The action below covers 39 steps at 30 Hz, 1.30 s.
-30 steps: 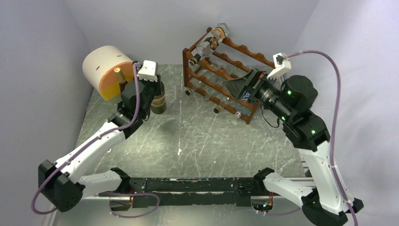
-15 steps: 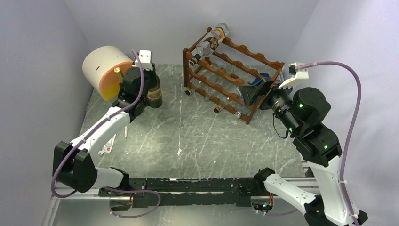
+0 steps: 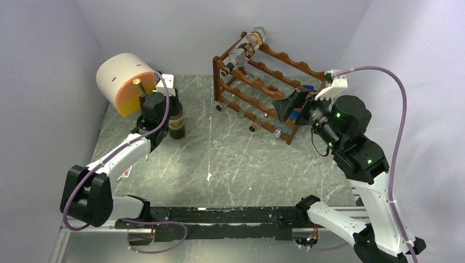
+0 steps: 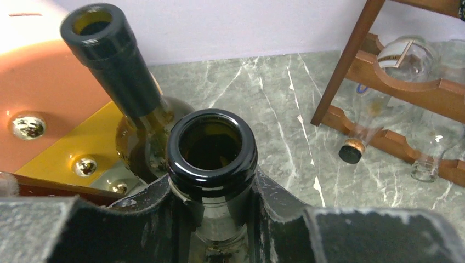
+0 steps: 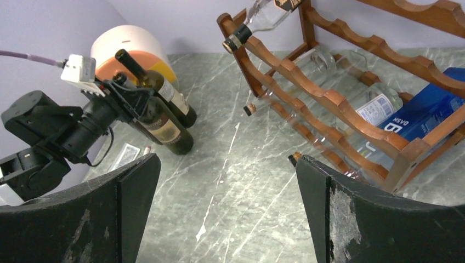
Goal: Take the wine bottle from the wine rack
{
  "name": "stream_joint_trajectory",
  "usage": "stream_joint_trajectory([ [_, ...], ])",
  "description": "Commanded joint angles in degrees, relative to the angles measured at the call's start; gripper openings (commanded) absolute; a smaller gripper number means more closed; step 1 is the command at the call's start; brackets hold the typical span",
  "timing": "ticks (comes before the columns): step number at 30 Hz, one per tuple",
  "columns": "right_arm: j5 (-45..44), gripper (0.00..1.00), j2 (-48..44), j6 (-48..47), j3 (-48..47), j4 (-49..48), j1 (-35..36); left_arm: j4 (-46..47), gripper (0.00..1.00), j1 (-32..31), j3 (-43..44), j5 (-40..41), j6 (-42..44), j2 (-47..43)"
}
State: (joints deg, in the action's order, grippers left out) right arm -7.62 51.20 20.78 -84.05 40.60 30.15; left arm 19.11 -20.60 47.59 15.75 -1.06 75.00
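Far left at the back of the grey-green marble tabletop [image 3: 230, 159]: white cylindrical drum with an orange end face [image 3: 123, 82], lying on its side. Next to it a second dark glass bottle [image 4: 112, 66] stands upright by that face, mouth open.

Just right of that, the left end effector [image 4: 213, 219] is clamped on the neck of the dark green glass wine bottle [image 4: 211, 178], one finger on each side below the lip. Bottle is uncorked and upright, base down at the tabletop, well apart from the rack.

Centre-right: reddish-brown wooden wine rack with scalloped rails [image 3: 257, 82], set at an angle. Clear glass bottles [image 5: 257, 16] lie in its tiers, blue box [image 5: 433, 107] sits low at its right end.

Right end effector [image 3: 286, 107] hovers at the rack's right end, fingers spread wide, holding nothing
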Motion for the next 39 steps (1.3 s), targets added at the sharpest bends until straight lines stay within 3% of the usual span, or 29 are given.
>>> stream_joint_trajectory([
  [1, 0.97, 1.0, -0.66, 1.57, 1.54, -0.82, -0.1, 9.43, 0.07, 1.71, 0.83, -1.91, -0.68, -3.1],
  [10, 3.9, 1.0, -0.29, 3.99, 4.25, -1.4, -0.1, 7.48, 0.09, 3.9, 1.82, -3.31, -3.12, -2.03],
  [15, 5.59, 1.0, -1.21, 5.77, 5.74, -1.26, -0.1, 7.72, 0.46, 3.9, 1.3, -2.87, -2.53, -2.68],
  [19, 5.7, 1.0, -2.41, 5.92, 8.0, -1.7, -0.17, 5.81, 0.7, 3.9, 2.11, -3.82, -2.54, -3.55],
  [22, 5.94, 1.0, -1.85, 5.77, 8.33, -1.68, -0.09, 3.78, 0.78, 3.95, 2.76, -3.39, -2.25, -4.46],
  [32, 9.36, 1.0, 1.38, 7.38, 4.14, -1.72, -0.14, 1.81, 0.88, 2.13, 2.49, -2.77, -2.22, -13.22],
  [37, 7.73, 1.0, 0.52, 7.81, 3.43, 0.43, -0.09, 0.66, 0.89, -4.96, 2.56, -1.9, 4.51, -17.53],
  [39, 6.95, 1.0, 0.24, 7.14, 3.24, 1.49, -0.1, 1.04, 0.94, -7.6, 1.95, -2.75, 8.29, -19.33],
])
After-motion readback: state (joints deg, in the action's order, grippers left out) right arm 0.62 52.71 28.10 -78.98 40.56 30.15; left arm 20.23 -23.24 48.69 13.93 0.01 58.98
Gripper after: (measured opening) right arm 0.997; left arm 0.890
